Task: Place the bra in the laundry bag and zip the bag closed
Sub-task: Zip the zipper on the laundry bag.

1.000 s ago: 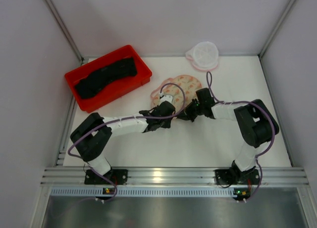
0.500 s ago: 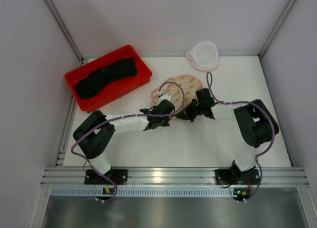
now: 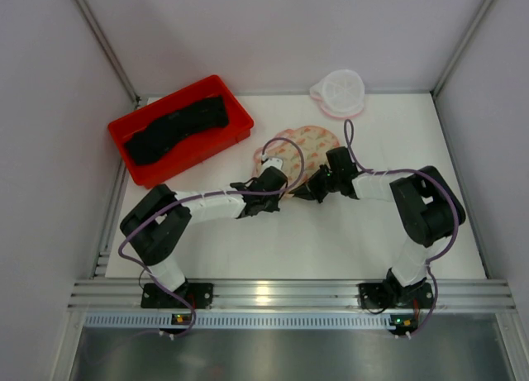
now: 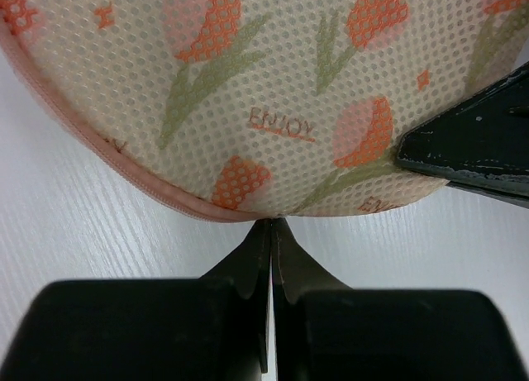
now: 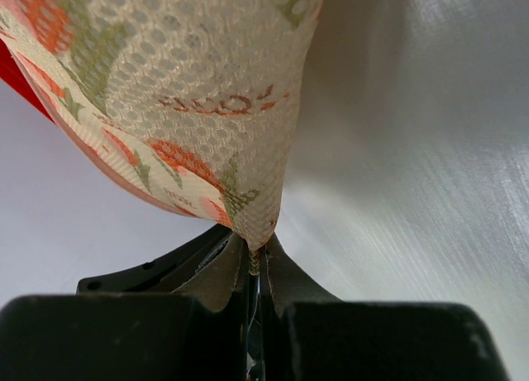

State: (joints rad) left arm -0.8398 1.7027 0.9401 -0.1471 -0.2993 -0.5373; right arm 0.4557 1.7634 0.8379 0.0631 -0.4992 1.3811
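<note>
The black bra [image 3: 173, 129] lies in a red bin [image 3: 237, 126] at the back left. The white mesh laundry bag [image 3: 339, 92] with pink edging rests at the back of the table, away from both arms. A peach patterned mesh piece [image 3: 312, 141] lies mid-table. My left gripper [image 3: 279, 179] [image 4: 271, 224] is shut, its tips pinching the pink-trimmed near rim of this piece [image 4: 273, 108]. My right gripper [image 3: 302, 191] [image 5: 256, 249] is shut on a raised fold of the same piece [image 5: 190, 92], just to the right of the left one.
White walls close in the table on the left, back and right. The right gripper's black finger [image 4: 471, 141] shows close beside the left gripper. A metal rail [image 3: 264, 294] runs along the near edge by the arm bases.
My left gripper has closed, its jaws coming together at the peach piece's near rim, and the arm has shifted slightly. The right arm has stayed still, holding its fold.
</note>
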